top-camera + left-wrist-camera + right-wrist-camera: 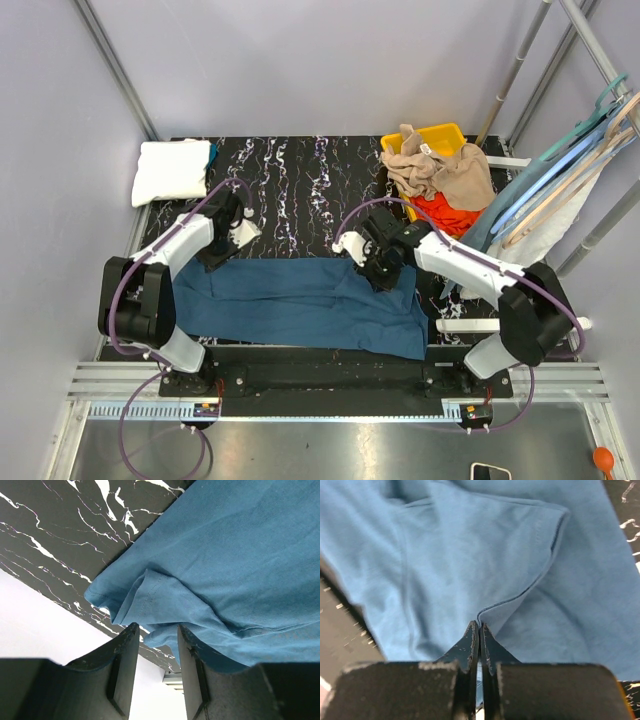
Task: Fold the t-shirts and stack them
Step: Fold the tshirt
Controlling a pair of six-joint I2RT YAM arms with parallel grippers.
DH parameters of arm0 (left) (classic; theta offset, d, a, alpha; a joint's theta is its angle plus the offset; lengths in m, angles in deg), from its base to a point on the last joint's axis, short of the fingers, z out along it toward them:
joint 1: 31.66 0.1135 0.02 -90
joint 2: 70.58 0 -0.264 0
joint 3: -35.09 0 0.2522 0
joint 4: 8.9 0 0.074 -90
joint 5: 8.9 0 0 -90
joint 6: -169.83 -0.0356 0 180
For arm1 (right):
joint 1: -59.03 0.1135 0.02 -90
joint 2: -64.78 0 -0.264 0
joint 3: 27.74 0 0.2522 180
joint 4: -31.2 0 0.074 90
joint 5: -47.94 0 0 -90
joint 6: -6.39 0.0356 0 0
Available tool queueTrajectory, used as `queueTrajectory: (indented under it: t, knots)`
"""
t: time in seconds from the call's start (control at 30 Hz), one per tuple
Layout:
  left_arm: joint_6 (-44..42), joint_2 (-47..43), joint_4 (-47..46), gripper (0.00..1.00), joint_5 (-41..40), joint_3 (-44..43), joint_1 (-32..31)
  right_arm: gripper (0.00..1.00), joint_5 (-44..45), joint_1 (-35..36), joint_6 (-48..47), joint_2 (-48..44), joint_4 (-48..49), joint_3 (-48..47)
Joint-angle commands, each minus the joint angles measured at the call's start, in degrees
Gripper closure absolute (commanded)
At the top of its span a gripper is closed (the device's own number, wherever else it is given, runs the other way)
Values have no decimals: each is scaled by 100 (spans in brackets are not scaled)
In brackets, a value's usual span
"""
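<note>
The dark teal-blue t-shirt (300, 300) lies spread across the near half of the black marbled table (300, 170). My left gripper (228, 240) is at its far left corner. In the left wrist view the gripper (155, 630) is open, with a bunched fold of the shirt (235, 565) at its fingertips. My right gripper (375, 265) is over the shirt's far right edge. In the right wrist view the gripper (479, 626) is shut on a folded hem of the shirt (470, 555). A folded white t-shirt (170, 170) lies at the far left.
A yellow bin (445, 132) at the back right holds a crumpled tan t-shirt (440, 170) and a red-orange one (452, 213). Pale blue and beige hangers (560, 170) lean at the right. Metal frame posts stand at the back corners.
</note>
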Motion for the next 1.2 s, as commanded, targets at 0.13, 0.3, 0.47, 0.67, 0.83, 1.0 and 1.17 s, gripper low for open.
queueTrajectory:
  t: [0.13, 0.3, 0.47, 0.67, 0.83, 1.0, 1.17]
  knots:
    - [83, 171, -97, 59, -62, -193, -18, 100, -768, 355, -1, -688, -780, -86]
    - [83, 347, -97, 59, -158, -369, -18, 100, -1119, 706, -1, -680, -886, 186]
    - [101, 479, -106, 59, -264, -395, -27, 96, -1165, 1199, -9, -540, -842, 432]
    - [101, 541, -106, 60, -378, -351, -18, 70, -1155, 1480, -124, -495, -956, 529]
    - [127, 584, -97, 60, -387, -369, -18, 32, -1085, 1568, -106, -627, -1009, 477]
    - [154, 532, -106, 61, -325, -325, -18, 6, -717, 1577, -45, -890, -983, 442]
    - [110, 277, -299, 60, -71, -298, -18, 6, 204, 1577, -36, -926, -606, 459]
